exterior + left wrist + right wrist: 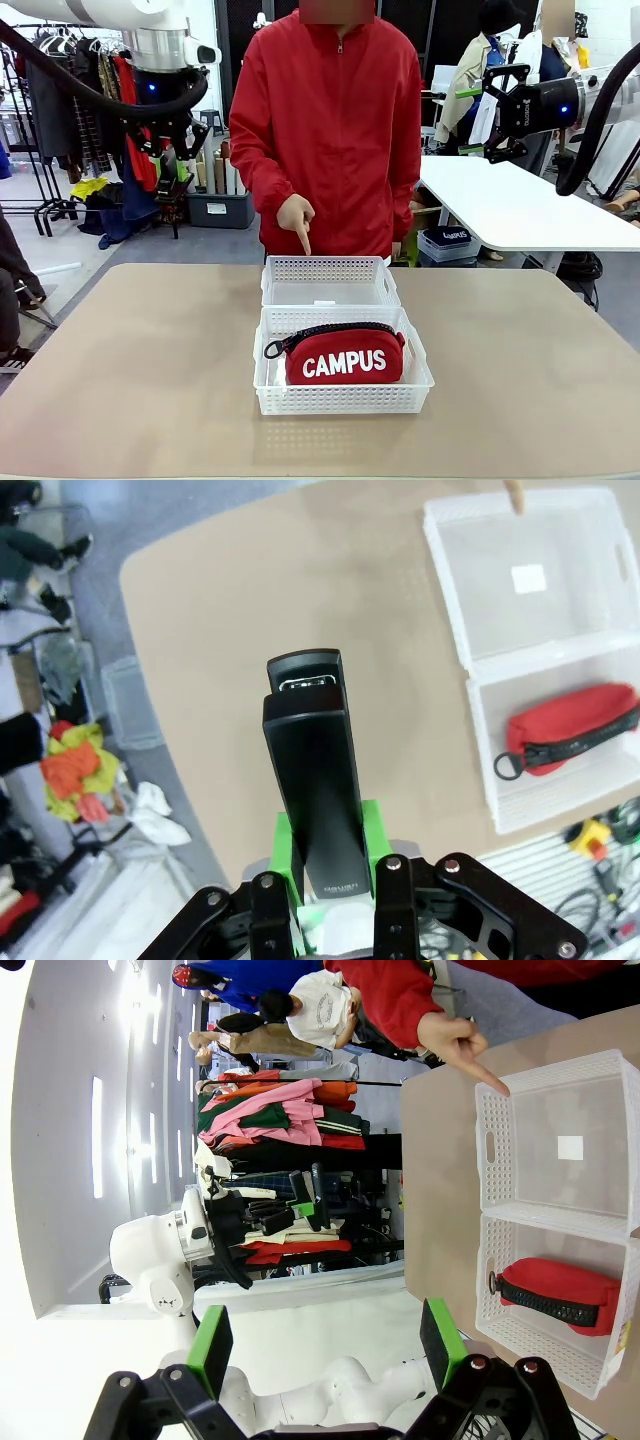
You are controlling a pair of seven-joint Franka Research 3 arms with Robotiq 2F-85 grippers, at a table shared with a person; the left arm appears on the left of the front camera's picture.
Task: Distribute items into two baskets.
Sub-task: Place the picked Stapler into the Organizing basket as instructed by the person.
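The red CAMPUS pouch (pixel 343 357) lies in the near basket (pixel 340 402), also seen in the left wrist view (pixel 573 730). The far basket (pixel 325 268) holds nothing but its small label. My left gripper (pixel 168 168) hangs high above the table's far left, shut on the slim black stapler (pixel 313 770), which sticks out between the green pads (pixel 283 852). Held high at the far right, my right gripper (pixel 495 95) is open, with nothing between its fingers (pixel 210 1348). A person's hand (pixel 297 218) points a finger down at the far basket's back rim.
Both baskets touch end to end in the middle of the tan table (pixel 120 360). The person in a red jacket (pixel 330 120) stands at the far edge. A white table (pixel 520 210) is behind on the right, and clothes racks (pixel 90 120) on the left.
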